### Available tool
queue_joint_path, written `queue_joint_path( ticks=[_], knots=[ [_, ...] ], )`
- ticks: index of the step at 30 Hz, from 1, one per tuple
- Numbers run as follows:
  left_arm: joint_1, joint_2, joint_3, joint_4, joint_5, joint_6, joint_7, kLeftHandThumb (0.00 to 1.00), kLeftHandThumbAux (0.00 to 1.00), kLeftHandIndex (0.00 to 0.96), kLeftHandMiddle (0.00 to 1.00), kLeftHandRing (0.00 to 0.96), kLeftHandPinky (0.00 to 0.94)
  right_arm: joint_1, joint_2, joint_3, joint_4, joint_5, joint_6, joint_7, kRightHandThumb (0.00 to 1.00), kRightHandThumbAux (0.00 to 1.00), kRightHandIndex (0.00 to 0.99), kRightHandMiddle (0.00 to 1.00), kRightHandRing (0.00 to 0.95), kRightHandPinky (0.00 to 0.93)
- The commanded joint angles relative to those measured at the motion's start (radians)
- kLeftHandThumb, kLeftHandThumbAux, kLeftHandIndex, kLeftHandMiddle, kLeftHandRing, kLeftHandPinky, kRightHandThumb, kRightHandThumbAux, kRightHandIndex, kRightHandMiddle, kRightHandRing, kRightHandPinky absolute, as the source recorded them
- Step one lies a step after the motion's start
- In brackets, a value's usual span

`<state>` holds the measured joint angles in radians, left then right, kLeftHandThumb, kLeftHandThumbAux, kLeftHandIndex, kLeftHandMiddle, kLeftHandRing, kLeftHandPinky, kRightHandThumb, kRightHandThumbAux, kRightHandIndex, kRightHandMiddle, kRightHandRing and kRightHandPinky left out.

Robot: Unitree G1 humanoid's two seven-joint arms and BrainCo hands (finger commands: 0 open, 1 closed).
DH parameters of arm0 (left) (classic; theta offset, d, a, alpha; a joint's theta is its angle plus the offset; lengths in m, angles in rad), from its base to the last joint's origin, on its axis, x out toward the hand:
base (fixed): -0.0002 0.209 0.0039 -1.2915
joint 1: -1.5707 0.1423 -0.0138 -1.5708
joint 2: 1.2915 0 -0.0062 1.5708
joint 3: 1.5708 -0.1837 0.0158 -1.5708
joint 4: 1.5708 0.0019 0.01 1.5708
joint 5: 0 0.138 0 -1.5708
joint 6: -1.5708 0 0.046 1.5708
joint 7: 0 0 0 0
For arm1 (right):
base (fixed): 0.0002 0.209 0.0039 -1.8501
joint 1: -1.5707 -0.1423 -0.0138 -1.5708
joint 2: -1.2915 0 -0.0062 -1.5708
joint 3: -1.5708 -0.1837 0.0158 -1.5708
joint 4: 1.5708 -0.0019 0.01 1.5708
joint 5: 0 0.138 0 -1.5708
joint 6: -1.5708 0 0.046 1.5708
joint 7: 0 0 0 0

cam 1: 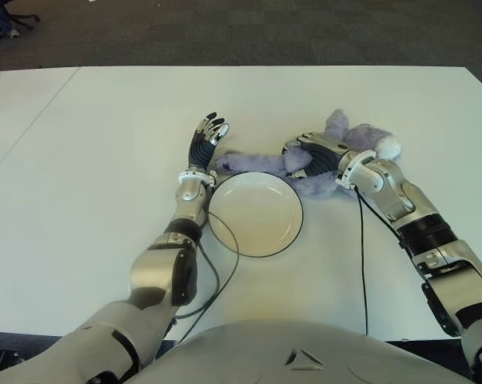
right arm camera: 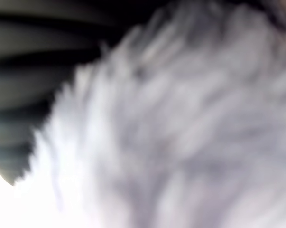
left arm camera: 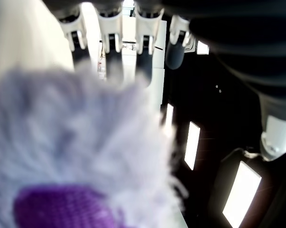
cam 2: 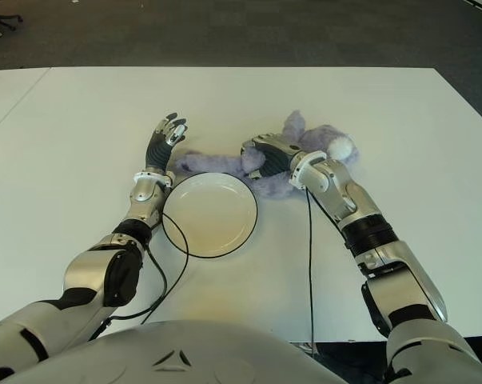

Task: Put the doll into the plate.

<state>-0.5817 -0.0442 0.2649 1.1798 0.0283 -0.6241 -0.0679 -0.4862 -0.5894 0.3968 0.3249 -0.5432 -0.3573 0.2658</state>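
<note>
1. Left eye view puts the doll [cam 1: 320, 164], a lilac plush with a white tuft at one end, flat on the white table [cam 1: 105, 144] just beyond the far rim of the plate [cam 1: 255, 214]; one long limb stretches toward the robot's left along that rim, and none of the doll is inside the plate yet.
2. On the doll's middle sits the right hand [cam 1: 308, 154], palm down with its fingers curled over the fur. It looks like a grasp being closed (how firmly cannot be told from here).
3. At the tip of the stretched limb is the left hand [cam 1: 206, 136], upright, its fingers [left arm camera: 145, 52] straight and spread, holding nothing.
4. Step in hand, as I judge it: securing the doll before the lift. The next move calls for raising it clear of the rim, carrying it a short way toward the robot, and letting go over the plate's centre; the trailing limb could drape outside the rim.
5. Right wrist view shows mostly fur pressed close against the palm, which supports contact but hides the fingers. Left wrist view alone shows the left fingers extended above the fur, along with a purple patch on the doll that neither eye view reveals.
</note>
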Motion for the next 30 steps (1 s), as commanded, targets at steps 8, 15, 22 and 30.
queue_joint_path(
  ticks=[8, 15, 22, 30],
  knots=[
    [0.255, -0.028, 0.043, 0.13, -0.059, 0.058, -0.026, 0.0, 0.49, 0.143, 0.21, 0.201, 0.18, -0.135, 0.029, -0.02, 0.126, -0.051, -0.109, -0.125, 0.708, 0.712, 0.44, 0.832, 0.818, 0.776],
    [0.251, -0.028, 0.042, 0.131, -0.059, 0.063, -0.022, 0.0, 0.5, 0.145, 0.221, 0.214, 0.194, -0.176, 0.028, -0.033, 0.194, -0.06, -0.131, -0.187, 0.707, 0.712, 0.441, 0.833, 0.818, 0.761],
    [0.253, -0.026, 0.037, 0.133, -0.052, 0.061, -0.015, 0.0, 0.5, 0.15, 0.229, 0.223, 0.198, -0.232, 0.023, -0.024, 0.289, -0.089, -0.149, -0.251, 0.709, 0.71, 0.441, 0.843, 0.837, 0.799],
    [0.252, -0.026, 0.044, 0.135, -0.061, 0.065, -0.028, 0.0, 0.505, 0.148, 0.225, 0.22, 0.199, -0.266, 0.002, -0.019, 0.379, -0.094, -0.185, -0.287, 0.709, 0.71, 0.441, 0.846, 0.841, 0.796]
  ],
)
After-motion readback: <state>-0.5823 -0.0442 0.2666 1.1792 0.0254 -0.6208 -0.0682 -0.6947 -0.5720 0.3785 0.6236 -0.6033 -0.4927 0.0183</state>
